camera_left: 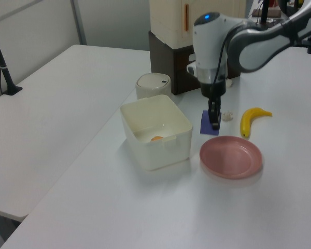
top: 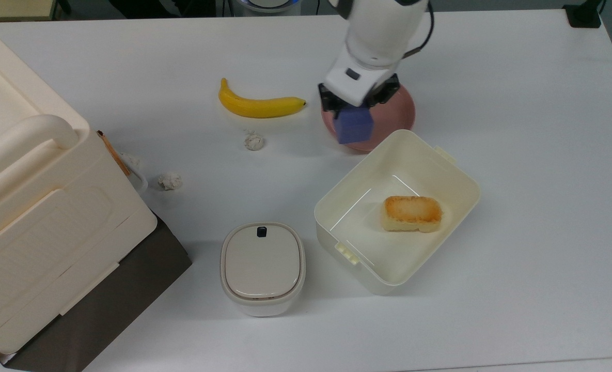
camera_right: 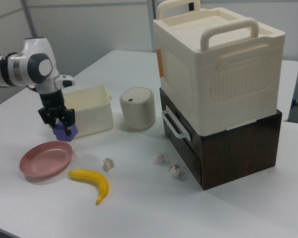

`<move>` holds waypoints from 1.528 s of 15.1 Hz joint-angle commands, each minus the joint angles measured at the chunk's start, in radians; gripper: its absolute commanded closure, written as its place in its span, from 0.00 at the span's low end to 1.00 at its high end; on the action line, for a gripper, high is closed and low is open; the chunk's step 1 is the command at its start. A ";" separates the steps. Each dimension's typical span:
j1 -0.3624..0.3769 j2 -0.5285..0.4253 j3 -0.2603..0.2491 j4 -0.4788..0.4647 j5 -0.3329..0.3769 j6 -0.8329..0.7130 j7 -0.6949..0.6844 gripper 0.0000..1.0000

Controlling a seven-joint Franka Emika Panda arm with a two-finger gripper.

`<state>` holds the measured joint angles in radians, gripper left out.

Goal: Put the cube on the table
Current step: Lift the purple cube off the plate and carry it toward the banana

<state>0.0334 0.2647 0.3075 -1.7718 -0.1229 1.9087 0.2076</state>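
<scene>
One matte blue-purple cube point(top: 354, 126), square-edged, hung pinched between the gripper's point(top: 356, 107) fingers just above centre of the top view, over the pink plate's point(top: 402, 110) rim.

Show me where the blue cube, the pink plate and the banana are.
cube point(top: 355, 127): top view, its top face.
pink plate point(camera_left: 231, 157): left view, its bare middle.
banana point(top: 258, 106): top view, mid-body.

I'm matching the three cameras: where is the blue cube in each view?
Top view: cube in the gripper, over the pink plate's left edge.
Left view: cube above the plate.
Right view: cube above the plate.
Shared landmark: the plate.
</scene>
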 commanded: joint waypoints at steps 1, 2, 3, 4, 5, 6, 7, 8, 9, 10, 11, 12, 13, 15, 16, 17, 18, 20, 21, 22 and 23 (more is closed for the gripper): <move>-0.003 -0.028 -0.073 0.005 0.019 -0.028 0.033 1.00; -0.003 -0.028 -0.088 0.005 0.014 -0.027 0.036 1.00; -0.003 -0.028 -0.106 0.005 0.013 -0.025 0.036 1.00; -0.003 -0.028 -0.125 0.005 0.011 -0.022 0.036 1.00; -0.003 -0.028 -0.140 0.005 0.011 -0.019 0.038 1.00; -0.006 -0.028 -0.154 0.006 0.009 -0.017 0.045 1.00; -0.010 -0.028 -0.165 0.011 0.008 -0.016 0.059 1.00; -0.018 -0.027 -0.174 0.018 0.000 -0.016 0.077 1.00; -0.026 -0.027 -0.183 0.018 -0.016 -0.014 0.085 1.00; -0.030 -0.025 -0.189 0.018 -0.027 -0.011 0.085 1.00; -0.035 -0.024 -0.192 0.018 -0.033 -0.011 0.085 1.00; -0.039 -0.021 -0.192 0.018 -0.035 -0.010 0.085 1.00; -0.046 -0.016 -0.192 0.018 -0.035 -0.005 0.087 1.00; -0.049 -0.012 -0.194 0.018 -0.040 0.006 0.095 0.89; -0.053 -0.012 -0.194 0.018 -0.043 0.006 0.099 0.71; -0.059 -0.012 -0.194 0.018 -0.043 0.006 0.101 0.50; -0.059 -0.010 -0.194 0.018 -0.044 0.009 0.104 0.26; -0.061 -0.010 -0.194 0.018 -0.049 0.029 0.145 0.10; -0.061 -0.010 -0.194 0.018 -0.053 0.036 0.159 0.05; -0.061 -0.010 -0.194 0.017 -0.055 0.036 0.162 0.00; -0.061 -0.010 -0.194 0.017 -0.055 0.036 0.162 0.00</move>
<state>-0.0327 0.2556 0.1182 -1.7546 -0.1571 1.9251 0.3310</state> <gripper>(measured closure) 0.176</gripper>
